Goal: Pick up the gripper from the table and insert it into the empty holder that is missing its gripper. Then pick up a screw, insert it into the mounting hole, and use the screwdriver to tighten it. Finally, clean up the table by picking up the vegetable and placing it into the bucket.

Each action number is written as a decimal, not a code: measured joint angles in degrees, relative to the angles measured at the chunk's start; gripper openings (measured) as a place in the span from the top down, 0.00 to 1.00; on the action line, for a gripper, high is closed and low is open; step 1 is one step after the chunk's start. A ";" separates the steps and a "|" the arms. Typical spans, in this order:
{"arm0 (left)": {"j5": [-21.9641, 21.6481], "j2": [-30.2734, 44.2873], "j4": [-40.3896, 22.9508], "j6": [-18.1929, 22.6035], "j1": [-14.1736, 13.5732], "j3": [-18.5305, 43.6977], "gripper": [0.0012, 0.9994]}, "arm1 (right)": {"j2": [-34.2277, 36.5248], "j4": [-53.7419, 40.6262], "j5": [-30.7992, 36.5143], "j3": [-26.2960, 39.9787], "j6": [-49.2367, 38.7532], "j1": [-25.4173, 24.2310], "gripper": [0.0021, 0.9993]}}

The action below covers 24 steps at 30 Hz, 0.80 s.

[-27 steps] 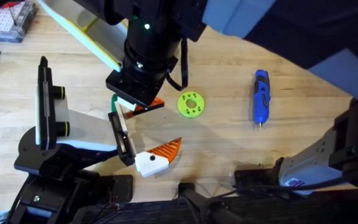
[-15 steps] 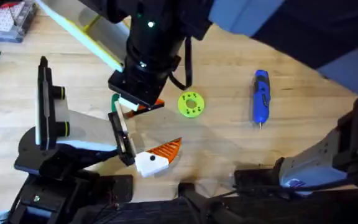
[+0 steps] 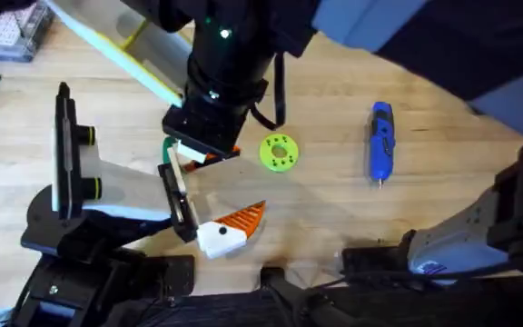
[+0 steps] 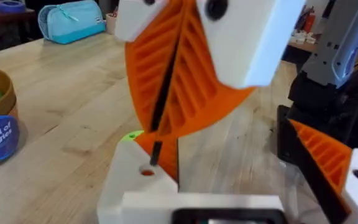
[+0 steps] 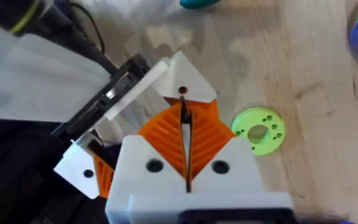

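1. The right gripper (image 5: 186, 163) reaches across the table (image 3: 334, 195), its orange ribbed pads pressed together with a screw between them; since the earlier frame it has crept slightly up and to the right in the overhead view.
2. The left gripper (image 3: 178, 202) has not moved, and its fingers are parted.
3. The gripper part (image 3: 230, 229) stays in the left gripper's holder.
4. The green disc (image 3: 279, 152) and blue screwdriver (image 3: 380, 142) lie unchanged.
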 joint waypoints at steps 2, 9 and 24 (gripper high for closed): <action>0.02 0.00 0.00 0.00 0.00 0.00 0.01 | 0.73 0.08 0.00 0.00 -0.43 0.02 0.99; -0.21 0.00 0.00 -0.35 0.00 0.00 0.01 | 2.41 0.19 -0.02 0.00 -1.05 0.00 0.99; -0.40 0.00 0.00 -0.42 0.00 0.00 0.01 | 2.43 2.24 -0.02 0.00 -2.32 0.02 0.99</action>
